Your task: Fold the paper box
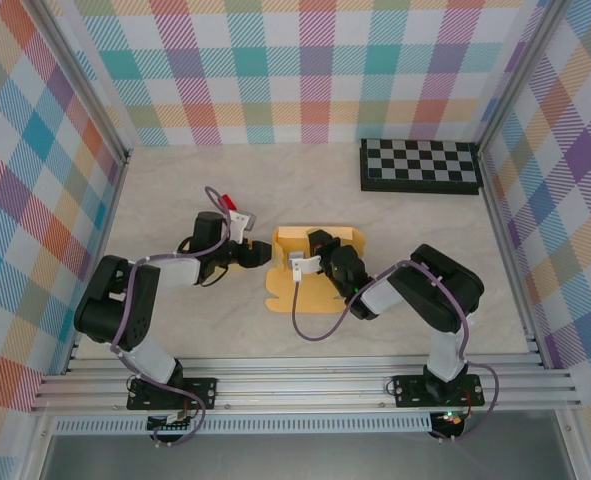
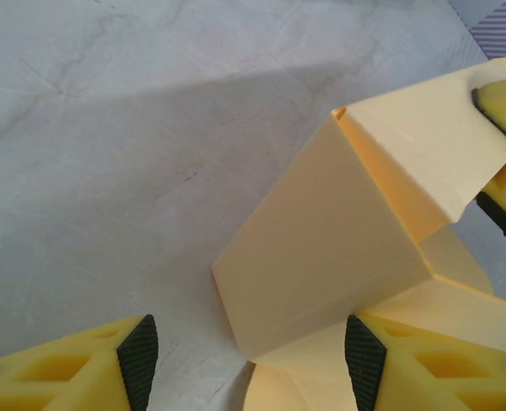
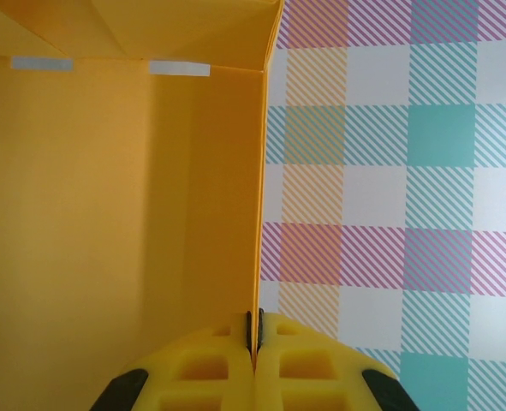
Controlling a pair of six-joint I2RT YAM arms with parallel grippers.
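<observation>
The yellow paper box lies partly folded at the table's middle. My left gripper is just left of it and stands open. In the left wrist view a raised box panel points down between the fingertips, and the left pad is apart from the paper. My right gripper reaches in from the right and is shut on the top edge of an upright box wall. Its pads pinch that thin edge. The box's inside carries two small tape strips. A right fingertip shows at the flap's corner.
A black and white checkerboard lies at the back right of the table. Plaid walls and aluminium frame posts close in the sides and back. Bare table lies to the left and behind the box.
</observation>
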